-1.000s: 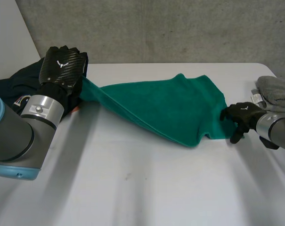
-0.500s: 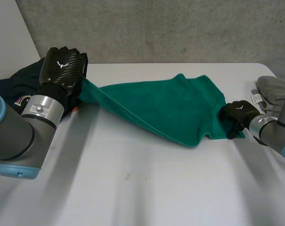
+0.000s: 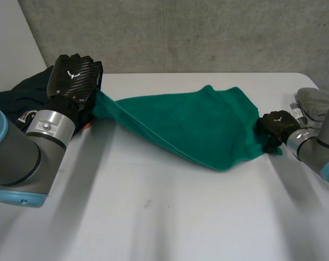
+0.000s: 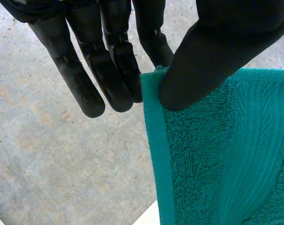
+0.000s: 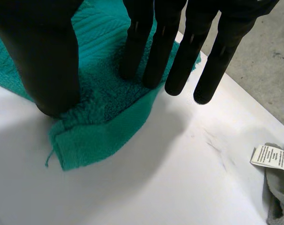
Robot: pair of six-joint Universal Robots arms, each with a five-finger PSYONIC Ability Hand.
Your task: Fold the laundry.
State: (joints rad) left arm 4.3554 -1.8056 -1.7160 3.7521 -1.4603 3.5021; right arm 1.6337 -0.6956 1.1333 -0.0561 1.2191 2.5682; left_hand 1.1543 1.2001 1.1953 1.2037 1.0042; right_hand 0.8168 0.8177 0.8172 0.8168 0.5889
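the white table [image 3: 164,217] spreads out nearest, and the left arm [image 3: 23,157] leans in over its near left side. the right arm [image 3: 316,149] comes in low from the right edge. between them a green towel [image 3: 191,122] stretches across the middle of the table, one end raised and the other lying on the surface.

the right hand [image 3: 275,128] is down on the towel's right end, just inside the corner. its thumb [image 5: 48,61] and two fingers [image 5: 142,47] dig into the terry and squeeze a ridge of it between them, while the corner itself lies flat on the table beside the thumb.

farther left, the left hand [image 3: 72,79] holds the other end up off the table. its thumb [image 4: 198,61] clamps the hemmed edge against straight fingers [image 4: 109,70] (the concrete floor [image 4: 52,164] shows beneath them).

behind that hand a dark navy garment [image 3: 12,98] is heaped at the table's left edge. at the far right sits a grey cloth [image 3: 319,103] with a white label [image 5: 271,158]. a concrete wall [image 3: 180,32] closes the room behind.
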